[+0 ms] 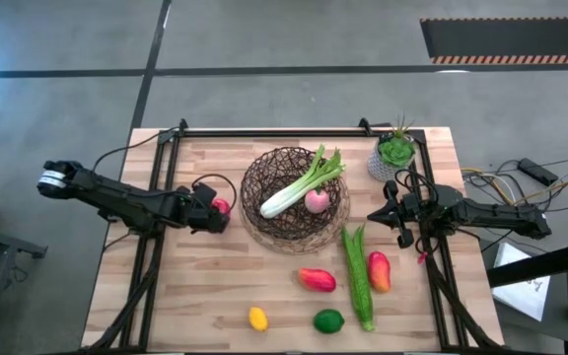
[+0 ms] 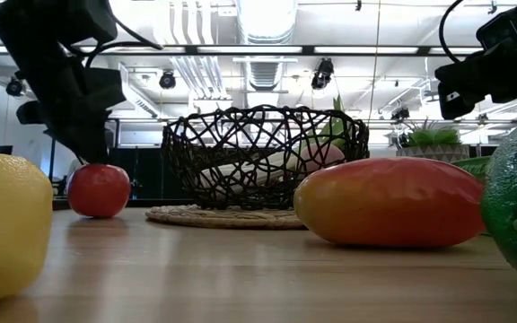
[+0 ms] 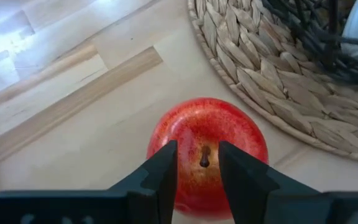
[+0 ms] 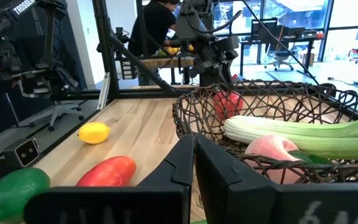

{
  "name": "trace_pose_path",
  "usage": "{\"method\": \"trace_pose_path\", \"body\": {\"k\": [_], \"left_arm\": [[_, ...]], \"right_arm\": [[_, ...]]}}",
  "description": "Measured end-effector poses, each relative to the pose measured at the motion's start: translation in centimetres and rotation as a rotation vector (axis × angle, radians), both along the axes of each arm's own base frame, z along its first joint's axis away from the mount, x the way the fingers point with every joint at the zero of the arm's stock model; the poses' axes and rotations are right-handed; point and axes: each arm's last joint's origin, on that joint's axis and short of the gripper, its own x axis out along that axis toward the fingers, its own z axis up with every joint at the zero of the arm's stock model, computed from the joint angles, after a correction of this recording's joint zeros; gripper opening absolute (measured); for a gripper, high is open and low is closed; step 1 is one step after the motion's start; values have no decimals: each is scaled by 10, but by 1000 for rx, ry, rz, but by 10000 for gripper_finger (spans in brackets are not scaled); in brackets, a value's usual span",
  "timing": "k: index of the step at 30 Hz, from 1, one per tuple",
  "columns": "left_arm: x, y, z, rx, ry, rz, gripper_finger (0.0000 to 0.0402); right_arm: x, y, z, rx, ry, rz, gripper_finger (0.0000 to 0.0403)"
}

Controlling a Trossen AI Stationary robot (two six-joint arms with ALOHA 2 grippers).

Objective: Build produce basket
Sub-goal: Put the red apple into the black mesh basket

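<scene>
Now your left gripper (image 3: 197, 171), left of centre, hangs narrowly parted over the red apple (image 3: 207, 149) beside the basket (image 1: 294, 199), while your right gripper (image 4: 194, 165), fingers closed, waits at right.

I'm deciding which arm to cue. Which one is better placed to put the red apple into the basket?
Left. The left gripper is right at the red apple, fingers slightly apart above its stem, just beside the basket. The right gripper waits on the basket's far side, near the potted plant.
</scene>
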Motion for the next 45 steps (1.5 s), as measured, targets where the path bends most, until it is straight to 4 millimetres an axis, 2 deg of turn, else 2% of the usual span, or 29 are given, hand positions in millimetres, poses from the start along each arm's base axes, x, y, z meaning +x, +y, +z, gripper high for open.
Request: {"method": "trace_pose_path", "body": {"k": [7,12,15,21,24,29,31,33,35,38,42,45], "left_arm": [[2,0,-3,4,19,1,69],[4,0,-4,16,30,0,28],[6,-1,2,29,36,-37,5],[21,-4,44,58,-52,-118,2],[29,-5,77,84,-125,-142,2],[41,-6,132,232,-259,-175,2],[50,-7,147,278,-329,-219,2],[65,-9,153,319,-396,-283,2],[83,-12,154,342,-464,-363,2],[114,-16,142,374,-503,-453,2],[151,-19,108,402,-438,-492,2],[170,-19,79,388,-352,-499,1]], "right_arm": [[0,0,0,0,0,0,9],[0,0,0,0,0,0,9],[0,0,0,0,0,0,9],[0,0,0,0,0,0,9],[0,0,0,0,0,0,9],[0,0,0,0,0,0,9],[0,0,0,0,0,0,9],[0,0,0,0,0,0,9],[0,0,0,0,0,0,9],[0,0,0,0,0,0,9],[0,0,0,0,0,0,9],[0,0,0,0,0,0,9]]}}
